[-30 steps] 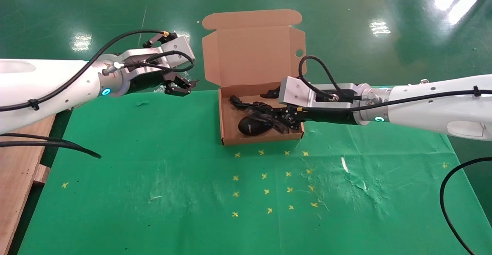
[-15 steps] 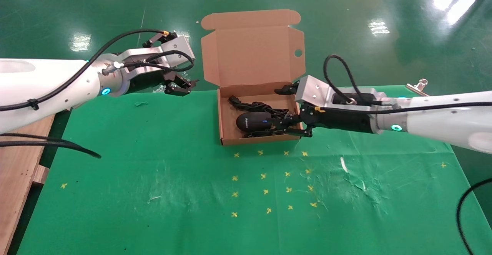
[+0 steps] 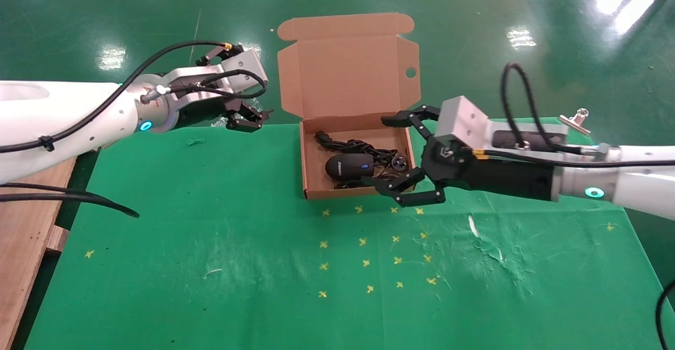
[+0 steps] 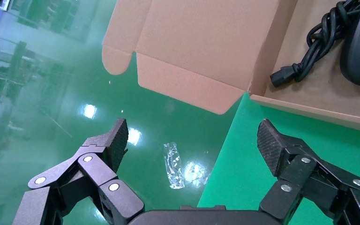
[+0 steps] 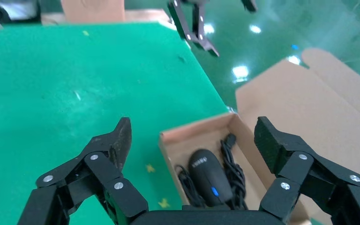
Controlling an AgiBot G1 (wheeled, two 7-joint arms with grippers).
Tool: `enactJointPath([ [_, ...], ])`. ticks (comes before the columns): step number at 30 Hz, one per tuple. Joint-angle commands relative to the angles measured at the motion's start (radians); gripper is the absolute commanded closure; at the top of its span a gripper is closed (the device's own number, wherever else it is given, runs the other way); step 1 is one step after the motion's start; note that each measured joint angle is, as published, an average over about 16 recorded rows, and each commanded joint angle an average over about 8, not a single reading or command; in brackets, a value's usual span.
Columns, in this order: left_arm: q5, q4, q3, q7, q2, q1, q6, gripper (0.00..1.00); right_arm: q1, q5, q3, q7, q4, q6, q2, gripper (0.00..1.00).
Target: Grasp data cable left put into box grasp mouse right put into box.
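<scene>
While the mouse (image 3: 349,166) and the floppy data cable (image 3: 364,149) lie together inside the box (image 3: 311,192), the right gripper (image 3: 408,155) hangs empty, spread wide beside it, the left gripper (image 3: 248,115) likewise apart; the light, smooth mouse looks best pinched across its sides.

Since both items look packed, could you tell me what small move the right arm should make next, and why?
Probably ease the right gripper a little farther back from the box. Its jaws are open and empty, while the mouse and data cable already lie inside. The left gripper hangs open beside the lid.
</scene>
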Motion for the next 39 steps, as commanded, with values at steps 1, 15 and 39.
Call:
enactJointPath([
  [1,0.006,0.000,0.002,-0.002,0.002,-0.002,-0.003,0.00,-0.013,0.027,0.009,0.014,0.017,-0.014,0.017,0.00],
  [15,-0.265,-0.013,-0.094,0.083,-0.073,0.077,0.133,0.00,-0.103,0.218,0.070,0.115,0.132,-0.108,0.133,0.00],
  [39,-0.836,-0.042,-0.296,0.262,-0.229,0.242,0.420,0.00,-0.232,0.493,0.158,0.260,0.298,-0.245,0.301,0.00],
])
